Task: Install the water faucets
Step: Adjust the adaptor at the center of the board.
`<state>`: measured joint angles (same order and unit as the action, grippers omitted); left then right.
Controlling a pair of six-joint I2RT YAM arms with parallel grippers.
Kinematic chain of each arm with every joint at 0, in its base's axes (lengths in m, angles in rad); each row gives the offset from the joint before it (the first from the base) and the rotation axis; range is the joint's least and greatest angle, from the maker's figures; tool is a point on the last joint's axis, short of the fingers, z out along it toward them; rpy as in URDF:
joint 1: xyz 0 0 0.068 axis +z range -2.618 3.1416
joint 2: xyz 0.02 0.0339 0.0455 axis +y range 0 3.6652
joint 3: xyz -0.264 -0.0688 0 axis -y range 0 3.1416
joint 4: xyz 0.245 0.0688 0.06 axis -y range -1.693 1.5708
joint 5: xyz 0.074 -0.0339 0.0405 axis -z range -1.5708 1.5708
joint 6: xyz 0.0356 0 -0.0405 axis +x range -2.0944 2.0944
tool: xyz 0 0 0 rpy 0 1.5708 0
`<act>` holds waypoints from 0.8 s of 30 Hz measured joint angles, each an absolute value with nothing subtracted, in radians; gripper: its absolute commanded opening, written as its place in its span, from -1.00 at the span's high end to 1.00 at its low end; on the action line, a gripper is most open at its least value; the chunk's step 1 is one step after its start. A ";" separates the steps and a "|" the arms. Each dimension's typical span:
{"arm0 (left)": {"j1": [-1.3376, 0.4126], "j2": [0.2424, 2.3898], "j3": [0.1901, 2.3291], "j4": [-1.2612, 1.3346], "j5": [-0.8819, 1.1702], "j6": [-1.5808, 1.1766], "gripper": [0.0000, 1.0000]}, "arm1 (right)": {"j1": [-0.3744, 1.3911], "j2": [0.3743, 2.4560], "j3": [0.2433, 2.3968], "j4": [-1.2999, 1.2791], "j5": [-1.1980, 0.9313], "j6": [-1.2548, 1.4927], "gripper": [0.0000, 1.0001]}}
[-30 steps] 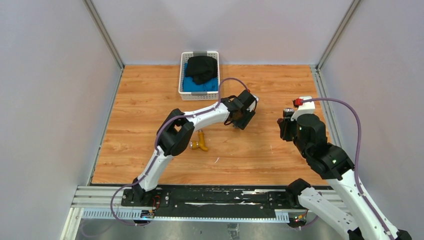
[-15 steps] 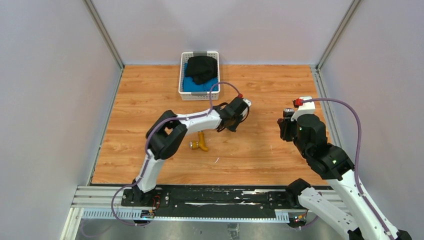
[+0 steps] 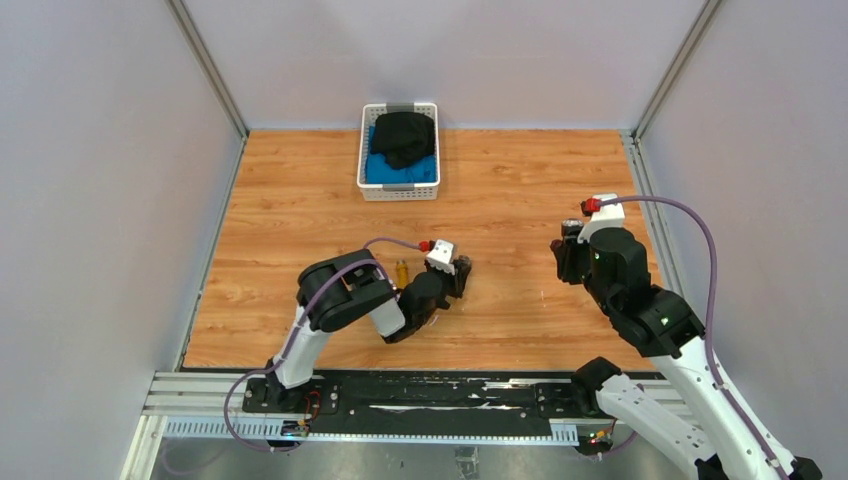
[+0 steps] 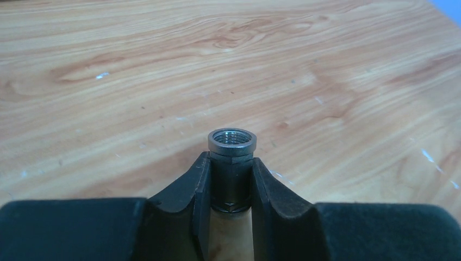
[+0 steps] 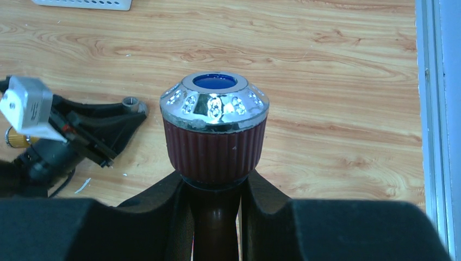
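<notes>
My left jaws are closed on a small grey metal fitting [image 4: 231,142], one finger pressed against each side. Its open threaded end points up, low over the wooden table [image 3: 520,170]. I cannot tell whether it touches the wood.

My right jaws are clamped around the neck of the dark reddish-brown faucet [image 5: 214,136], just under its ribbed knob. The knob has a silvery cap with a blue centre and faces up. This arm holds the faucet above the right side of the table, well apart from the left arm.

The brass-yellow faucet [image 3: 401,270] lies on the table just beside my folded left arm, which partly hides it.

At the far edge of the table stands a white basket [image 3: 364,160] holding a dark cloth [image 3: 404,135] on top of a blue cloth [image 3: 385,170].
</notes>
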<state>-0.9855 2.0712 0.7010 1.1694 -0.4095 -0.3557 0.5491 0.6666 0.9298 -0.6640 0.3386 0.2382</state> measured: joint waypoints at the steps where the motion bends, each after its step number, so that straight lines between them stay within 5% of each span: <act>1: -1.002 2.101 0.677 1.265 -0.429 -0.352 1.00 | 0.549 0.667 0.930 -0.664 0.337 0.238 1.00; 7: -1.048 2.199 0.633 1.519 -0.482 -0.312 0.96 | 0.549 0.667 0.930 -0.665 0.321 0.239 1.00; 13: -1.060 2.212 0.636 1.530 -0.510 -0.294 0.32 | 0.549 0.666 0.930 -0.672 0.314 0.240 1.00; 24: -1.071 2.206 0.594 1.531 -0.524 -0.270 0.05 | 0.549 0.666 0.930 -0.672 0.299 0.240 1.00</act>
<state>-1.0710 2.2055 0.5941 1.5307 -0.5243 -0.2699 0.5491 0.6662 0.9298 -0.6724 0.2993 0.2401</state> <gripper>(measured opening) 0.440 0.287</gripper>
